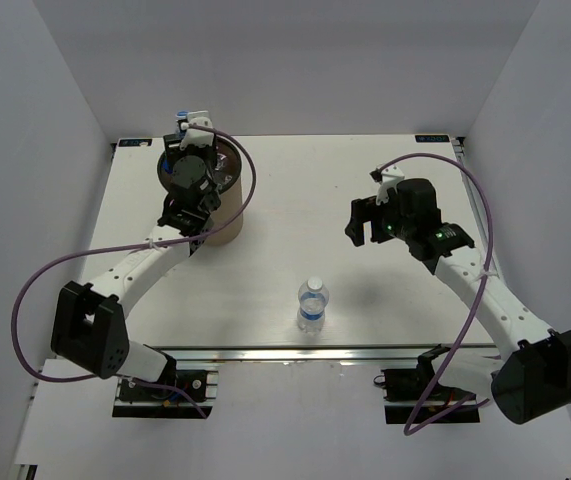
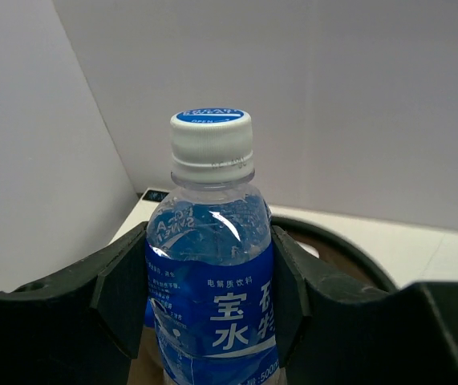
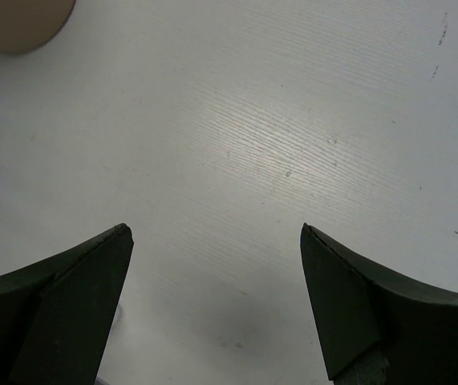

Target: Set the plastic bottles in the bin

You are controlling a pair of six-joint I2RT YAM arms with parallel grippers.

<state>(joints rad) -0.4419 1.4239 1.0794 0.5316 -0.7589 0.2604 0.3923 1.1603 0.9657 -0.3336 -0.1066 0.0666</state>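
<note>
My left gripper (image 1: 180, 145) is shut on a clear plastic bottle (image 2: 212, 265) with a blue label and white cap. It holds the bottle upright over the tall tan bin (image 1: 227, 218). The bin's dark rim (image 2: 341, 245) shows just behind the bottle in the left wrist view. The bottle's cap (image 1: 180, 118) pokes out at the bin's far edge. A second bottle (image 1: 312, 305) stands upright near the table's front edge. My right gripper (image 1: 357, 222) is open and empty above bare table right of centre, its jaws wide apart in the right wrist view (image 3: 215, 241).
The bin's tan wall (image 3: 20, 20) shows at the top left corner of the right wrist view. White walls close in the table (image 1: 295, 180) at the back and sides. Purple cables loop beside both arms.
</note>
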